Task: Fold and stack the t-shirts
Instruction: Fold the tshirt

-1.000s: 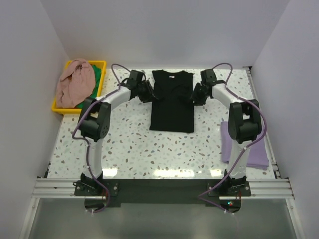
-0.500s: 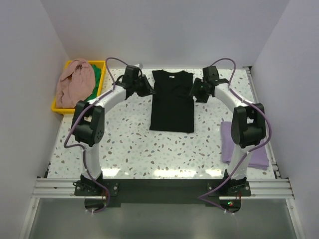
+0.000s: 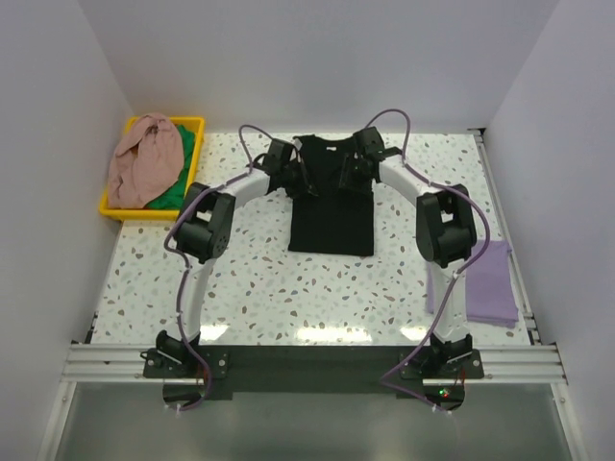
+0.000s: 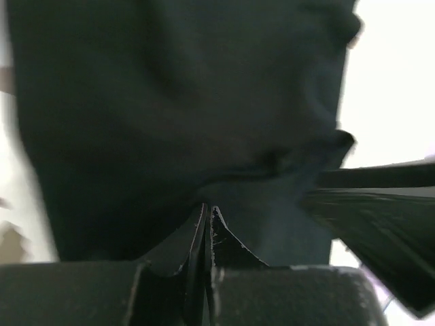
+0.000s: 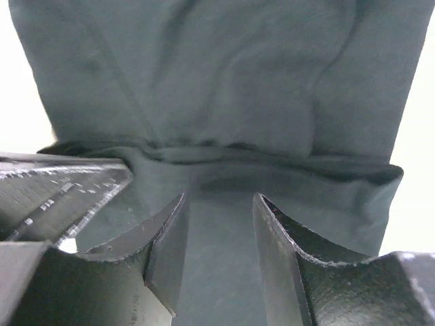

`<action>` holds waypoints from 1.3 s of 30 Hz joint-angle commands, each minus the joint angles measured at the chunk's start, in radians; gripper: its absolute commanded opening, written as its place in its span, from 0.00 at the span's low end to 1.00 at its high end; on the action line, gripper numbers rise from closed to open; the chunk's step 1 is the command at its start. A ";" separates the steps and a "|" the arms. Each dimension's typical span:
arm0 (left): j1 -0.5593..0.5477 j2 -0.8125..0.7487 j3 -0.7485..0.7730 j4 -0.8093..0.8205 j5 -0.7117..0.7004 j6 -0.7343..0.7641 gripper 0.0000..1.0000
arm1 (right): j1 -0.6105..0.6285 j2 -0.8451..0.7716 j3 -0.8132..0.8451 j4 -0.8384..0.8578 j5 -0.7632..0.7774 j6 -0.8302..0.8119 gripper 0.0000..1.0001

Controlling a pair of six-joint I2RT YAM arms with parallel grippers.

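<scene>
A: Where is the black t-shirt (image 3: 332, 216)?
B: Flat on the speckled table (image 3: 259, 279), centre, toward the far edge, collar away from the arm bases. The sleeves are not out to the sides, so the body reads as a narrow rectangle.

A: What is the left gripper (image 4: 207, 212) doing?
B: It is at the shirt's collar end, left side. The jaws are closed to a hairline slit and the tips are pressed into the black cloth. No cloth appears caught between them.

A: And the right gripper (image 5: 219, 204)?
B: It is at the collar end, right side, close beside the left one. The jaws are partly apart with nothing clamped. Black cloth lies under and between the fingers, with a creased fold running across just ahead of the tips.

A: Where are the other shirts?
B: The lavender t-shirt (image 3: 488, 286) lies on the table at the right edge, beside the right arm. The pink t-shirt (image 3: 139, 158) and green t-shirt (image 3: 175, 165) are bunched together in the yellow bin (image 3: 197, 123) at far left, with the pink one mostly on top.
</scene>
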 commanded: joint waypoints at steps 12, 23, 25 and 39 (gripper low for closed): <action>0.059 -0.004 -0.115 0.030 -0.060 -0.072 0.09 | -0.011 0.049 -0.012 -0.049 0.146 -0.041 0.51; 0.050 -0.196 -0.405 0.136 -0.100 -0.152 0.08 | 0.004 -0.091 -0.232 0.014 0.142 -0.040 0.52; 0.045 -0.238 -0.466 0.144 -0.105 -0.164 0.07 | 0.015 -0.123 -0.263 0.020 0.140 -0.038 0.52; -0.053 -0.610 -0.942 0.299 -0.156 -0.262 0.07 | 0.170 -0.457 -0.715 0.124 0.143 0.002 0.52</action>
